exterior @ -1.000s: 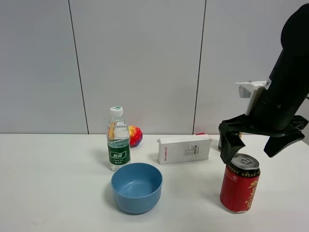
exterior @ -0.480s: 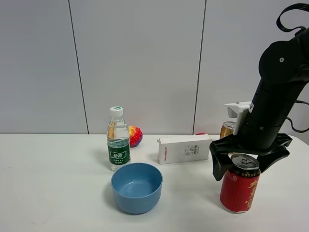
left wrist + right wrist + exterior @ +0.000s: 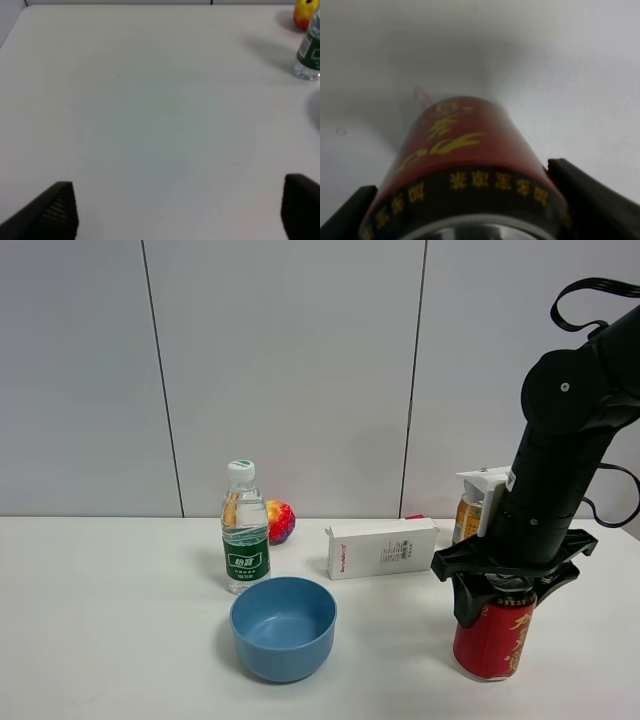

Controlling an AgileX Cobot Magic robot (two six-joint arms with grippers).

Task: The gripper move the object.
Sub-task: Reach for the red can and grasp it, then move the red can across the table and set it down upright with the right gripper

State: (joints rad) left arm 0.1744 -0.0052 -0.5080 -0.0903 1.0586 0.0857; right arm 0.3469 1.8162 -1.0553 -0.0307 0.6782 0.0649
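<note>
The red can (image 3: 489, 645) with gold-yellow lettering stands upright on the white table (image 3: 110, 620) at the front right. My right gripper (image 3: 499, 604) has come down over its top, one black jaw on each side of the black band. The can's lid is partly hidden by the gripper in the exterior view. In the right wrist view the can (image 3: 465, 145) fills the space between the fingers of that gripper (image 3: 470, 205), which are closing on it, and it still rests on the table. My left gripper (image 3: 177, 215) is open and empty over bare table, out of the exterior view.
A blue bowl (image 3: 283, 627) sits front centre. Behind it stand a water bottle (image 3: 245, 530), a red-yellow ball (image 3: 280, 521) and a white box (image 3: 382, 548). A gold-orange can (image 3: 467, 515) stands just behind my right arm. The left wrist view shows the bottle (image 3: 310, 55).
My right arm has swung in and lowered, bringing the gripper from above and behind the red can down around its top. The can has not moved.
</note>
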